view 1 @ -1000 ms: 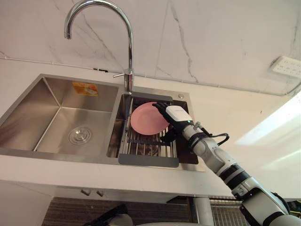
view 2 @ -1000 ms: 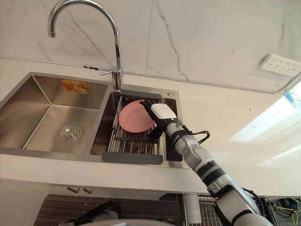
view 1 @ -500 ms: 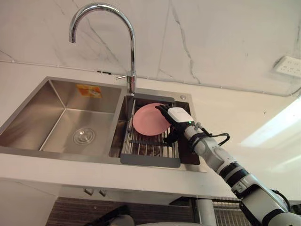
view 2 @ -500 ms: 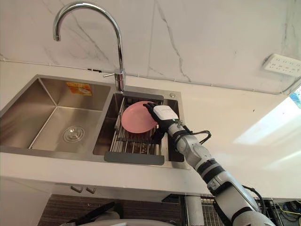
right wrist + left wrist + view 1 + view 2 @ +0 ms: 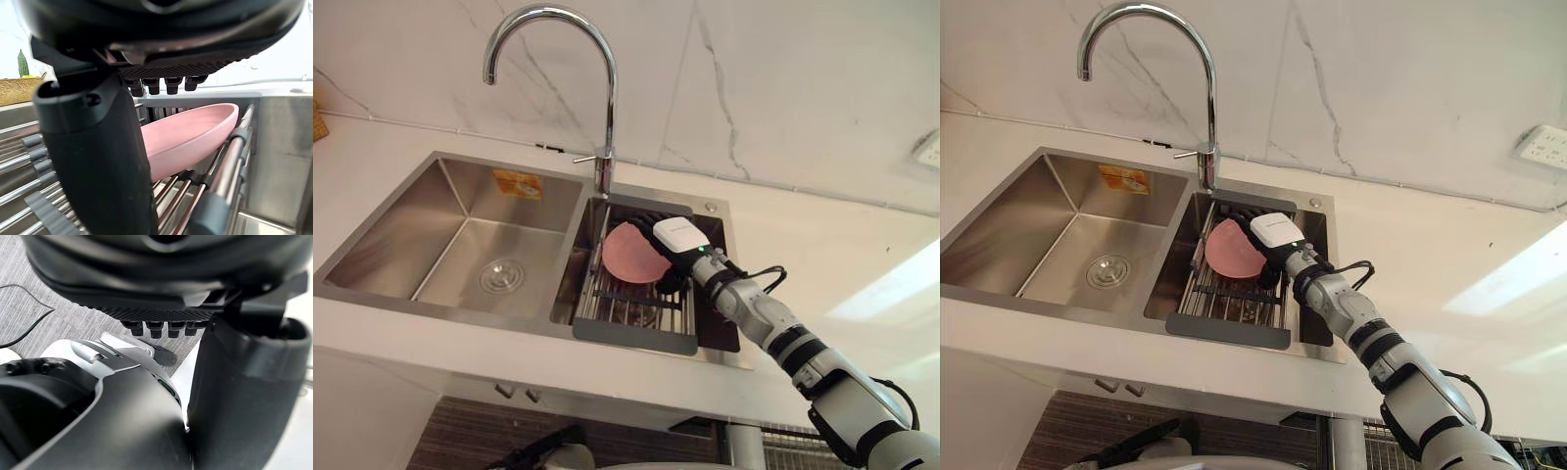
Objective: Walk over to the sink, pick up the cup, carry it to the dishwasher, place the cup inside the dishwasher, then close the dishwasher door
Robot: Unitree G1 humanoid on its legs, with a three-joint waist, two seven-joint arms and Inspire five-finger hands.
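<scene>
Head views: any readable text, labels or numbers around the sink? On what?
Orange sticker on the back wall of the left sink basin: printed, but too small to read.
Wall socket: no readable marking.
Pink plate: no print visible.
Nothing here can be quoted.

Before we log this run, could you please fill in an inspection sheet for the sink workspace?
Surface: white countertop with a double steel sink.
Job's things: pink plate, no cup, tilted on the drying rack in the right basin.
Clutter: woven basket on the counter.
Hands: right hand open, plate between thumb and fingers; left hand open, holding nothing.
Cables: nothing seen.
Surroundings: curved tap, marble wall, wall socket.
</scene>
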